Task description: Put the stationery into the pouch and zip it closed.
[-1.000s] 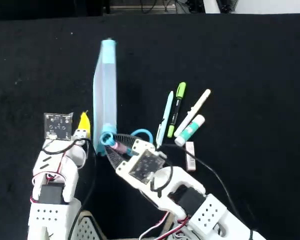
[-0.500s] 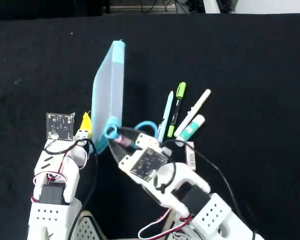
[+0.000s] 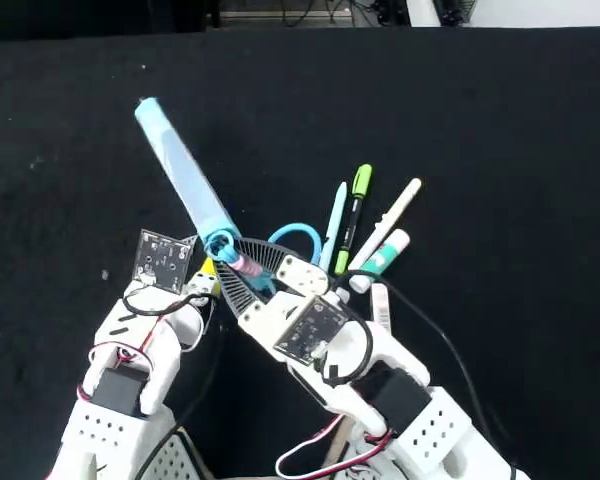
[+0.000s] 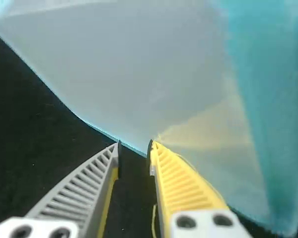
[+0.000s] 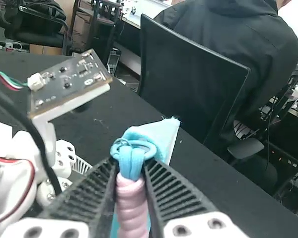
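Observation:
The light-blue pouch [image 3: 185, 175] stands on its long edge, slanting from the far left down to both grippers. My right gripper [image 3: 236, 263] is shut on the pink zipper pull [image 5: 130, 193], which carries a blue cord loop [image 5: 133, 150], at the pouch's near end. Close beside it on the left is my left gripper [image 3: 209, 272]. Its grey and yellow fingers [image 4: 179, 183] stand a narrow gap apart at the pouch's lower edge [image 4: 89, 124], with nothing seen between them. A pale-blue pen [image 3: 331, 225], green highlighter [image 3: 355, 208], white pen [image 3: 387, 222], teal-capped stick [image 3: 381, 258] and small eraser [image 3: 381, 306] lie right of the pouch.
A blue loop [image 3: 295, 241] lies between the right arm and the pens. The black table [image 3: 500, 150] has free room to the right and at the back. The right arm's body [image 3: 370, 380] lies just in front of the stationery.
The pouch has swung from pointing straight back to slanting far-left. The left arm moved right, up to the pouch's near end. The right gripper kept hold of the zipper pull.

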